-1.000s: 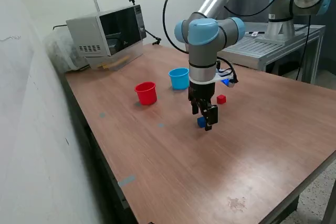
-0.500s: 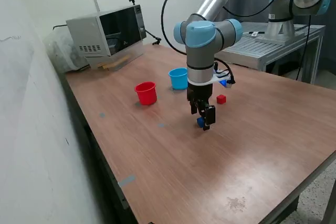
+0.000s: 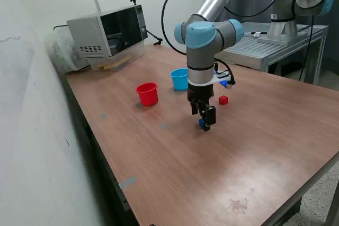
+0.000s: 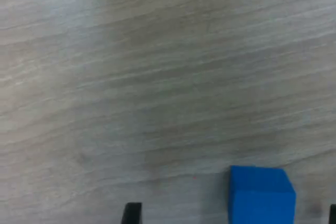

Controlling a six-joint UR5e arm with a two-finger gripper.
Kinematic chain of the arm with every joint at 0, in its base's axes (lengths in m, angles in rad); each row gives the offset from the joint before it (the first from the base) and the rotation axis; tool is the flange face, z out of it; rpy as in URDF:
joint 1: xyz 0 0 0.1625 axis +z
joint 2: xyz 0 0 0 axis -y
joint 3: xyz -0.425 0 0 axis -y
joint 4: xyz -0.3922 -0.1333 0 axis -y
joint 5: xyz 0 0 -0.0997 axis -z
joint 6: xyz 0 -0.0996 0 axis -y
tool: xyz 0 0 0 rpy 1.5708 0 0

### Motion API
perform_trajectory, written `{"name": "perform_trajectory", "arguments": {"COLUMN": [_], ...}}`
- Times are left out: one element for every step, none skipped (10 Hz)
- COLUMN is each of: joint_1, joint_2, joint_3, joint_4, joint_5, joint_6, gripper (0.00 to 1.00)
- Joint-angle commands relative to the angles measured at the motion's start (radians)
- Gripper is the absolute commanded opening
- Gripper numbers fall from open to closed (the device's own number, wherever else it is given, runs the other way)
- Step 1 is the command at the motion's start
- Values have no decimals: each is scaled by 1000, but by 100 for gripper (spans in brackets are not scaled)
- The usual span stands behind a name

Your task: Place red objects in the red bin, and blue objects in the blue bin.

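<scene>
The jaws [image 3: 204,121] stand apart, I can see both finger tips at the edge of my wrist view with a gap between them, and nothing is clamped. Against the frames from a second ago, the arm has shifted slightly toward the exterior view's left and the jaws sit a touch higher in the picture; nothing else on the worktop [image 3: 175,173] has moved. The microwave [image 3: 108,29] sits at the far corner. The red cup [image 3: 147,93] and the light blue cup [image 3: 180,79] stand upright, close beside each other. The blue cube [image 4: 261,195] lies on the worktop between the jaws, nearer one finger than the other; whether it touches I cannot tell. A red cube [image 3: 223,100] lies near, to the exterior view's right of the jaws.
</scene>
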Motion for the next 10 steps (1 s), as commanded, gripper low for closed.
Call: {"name": "perform_trajectory", "arguments": {"joint_1": [-5,-5,-3,-2,0,3,4,7,14,15], "joint_2": [-9,-13,-26,-36,-44,-46,-52,-53,-53,-53], "joint_3": [20,29,36,43,44,44,44,46,46,44], "joint_4": [2,4,4,6,6,6,6,6,4,4], "joint_5": [0,0,0,0,0,0,0,1,3,3], "joint_6": [-4,-4,-4,-4,-4,-4,-4,-3,-3,-3], "gripper": [100,100,100,100,100,100,100,100,100,100]}}
